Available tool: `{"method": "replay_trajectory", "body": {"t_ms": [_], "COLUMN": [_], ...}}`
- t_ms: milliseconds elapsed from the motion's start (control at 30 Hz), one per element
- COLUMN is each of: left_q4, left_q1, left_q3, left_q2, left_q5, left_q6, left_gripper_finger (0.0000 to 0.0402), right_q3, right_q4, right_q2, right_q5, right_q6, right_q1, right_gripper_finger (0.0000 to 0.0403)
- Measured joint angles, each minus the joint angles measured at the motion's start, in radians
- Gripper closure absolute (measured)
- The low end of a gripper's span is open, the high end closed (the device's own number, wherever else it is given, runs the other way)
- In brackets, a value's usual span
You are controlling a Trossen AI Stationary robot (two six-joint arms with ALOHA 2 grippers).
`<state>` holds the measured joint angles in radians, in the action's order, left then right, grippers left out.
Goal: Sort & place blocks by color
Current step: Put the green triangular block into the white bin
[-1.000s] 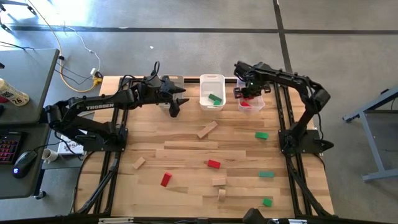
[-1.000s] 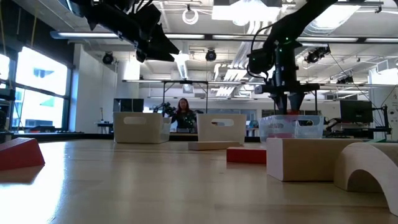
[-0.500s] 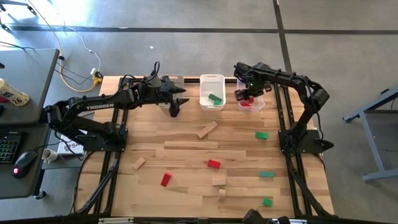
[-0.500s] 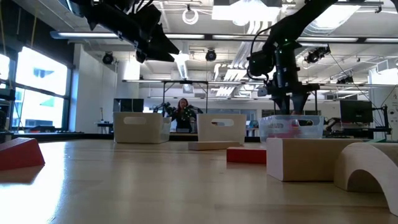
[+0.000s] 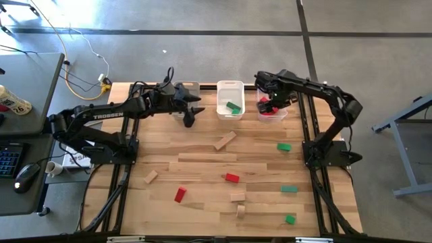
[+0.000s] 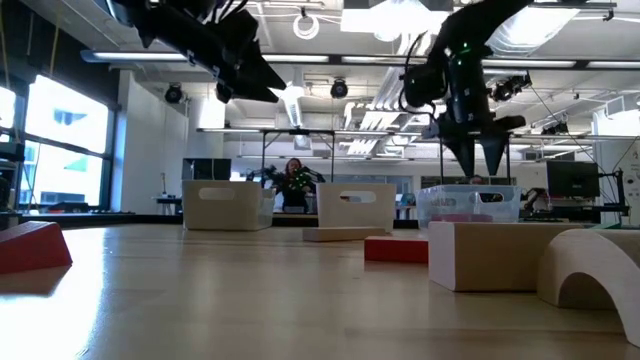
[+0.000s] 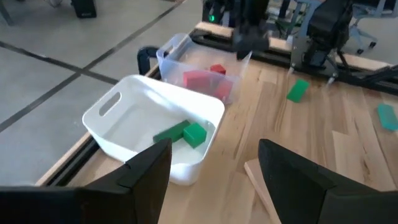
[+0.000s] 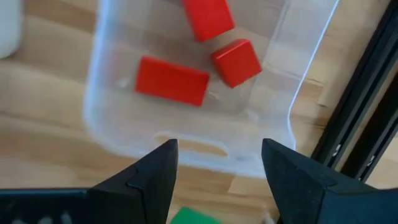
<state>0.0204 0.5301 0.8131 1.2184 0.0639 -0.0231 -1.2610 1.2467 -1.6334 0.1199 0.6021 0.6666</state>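
Observation:
Three red blocks [image 8: 173,81] lie in the translucent bin [image 8: 186,149] at the far right of the table. My right gripper [image 8: 219,144] hangs open just above that bin [image 5: 273,109], fingers pointing down and holding nothing. Two green blocks [image 7: 181,133] lie in the white middle bin [image 5: 230,100]. My left gripper [image 5: 192,113] hovers open beside the white bin, on its left side, with nothing between its fingers. Red [image 5: 232,178], green [image 5: 284,146] and tan [image 5: 225,140] blocks lie scattered flat on the table.
A third bin [image 6: 225,205] stands at the far left of the row, mostly hidden under my left arm in the high view. A long tan plank [image 5: 202,157] lies mid-table. Tan blocks [image 6: 490,255] sit near the front edge. A person [image 6: 293,185] stands far behind the table.
My right gripper has opened over the translucent bin. It has risen a little above the bin's rim and shifted slightly sideways. My left arm has kept still.

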Motion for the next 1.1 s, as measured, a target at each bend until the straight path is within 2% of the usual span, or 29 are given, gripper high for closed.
{"method": "replay_trajectory", "body": {"t_ms": [200,467,733,967,1100], "left_q4": [0.094,0.16,0.191,0.221,0.231], "left_q1": [0.0,0.0,0.0,0.0,-0.001], "left_q3": [0.0,0.0,0.0,0.0,0.0], "left_q2": [-0.026,-0.063,-0.079,-0.079,-0.079], "left_q5": [-0.001,-0.047,-0.05,-0.05,-0.05], "left_q6": [0.0,-0.003,-0.026,-0.026,-0.026], "left_gripper_finger": [0.0174,0.0174,0.0174,0.0174,0.0174], "right_q3": [0.0,0.0,0.0,0.0,0.0], "right_q4": [0.028,0.142,0.179,0.228,0.228], "right_q2": [0.076,0.097,0.097,0.097,0.096], "right_q5": [-0.021,-0.078,-0.083,-0.1,-0.146], "right_q6": [0.048,-0.084,-0.21,-0.219,-0.215], "right_q1": [-0.118,-0.247,-0.363,-0.44,-0.46], "right_gripper_finger": [0.0183,0.0183,0.0183,0.0183,0.0183]}}
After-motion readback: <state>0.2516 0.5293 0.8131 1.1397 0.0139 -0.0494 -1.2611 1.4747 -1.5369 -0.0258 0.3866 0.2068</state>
